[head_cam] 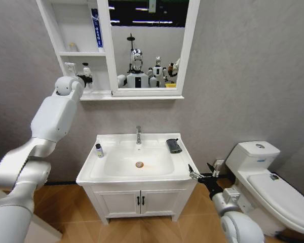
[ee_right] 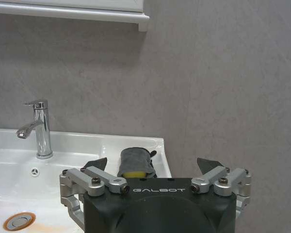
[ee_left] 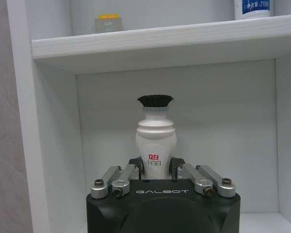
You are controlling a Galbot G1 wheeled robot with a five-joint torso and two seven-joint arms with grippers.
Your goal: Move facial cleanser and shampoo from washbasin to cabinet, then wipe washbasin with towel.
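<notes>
White plastic is what I am seeing in my left gripper [ee_left: 156,170]: a small white bottle [ee_left: 155,141] with a black cap, standing upright inside the lowest open shelf of the cabinet [head_cam: 105,68]. My left fingers [ee_left: 136,167] are sitting closed against its lower body, one on each side. I am holding that arm raised high, reaching into the shelf beside the mirror [head_cam: 148,45].

I am keeping my right gripper [head_cam: 203,171] low, just off the front right corner of the washbasin [head_cam: 137,174], with its fingers [ee_right: 98,164] spread wide apart and gripping nothing. Past them, the dark grey towel [ee_right: 135,161] is lying on the basin's back right corner, folded; something yellow seems to be showing at its near end, though I cannot make it out.

A second small bottle [head_cam: 99,150] with a dark cap is standing on the basin's left rim. Behind the bowl, the chrome faucet [head_cam: 139,134] is rising at the middle, with the drain [head_cam: 139,164] below it.
</notes>
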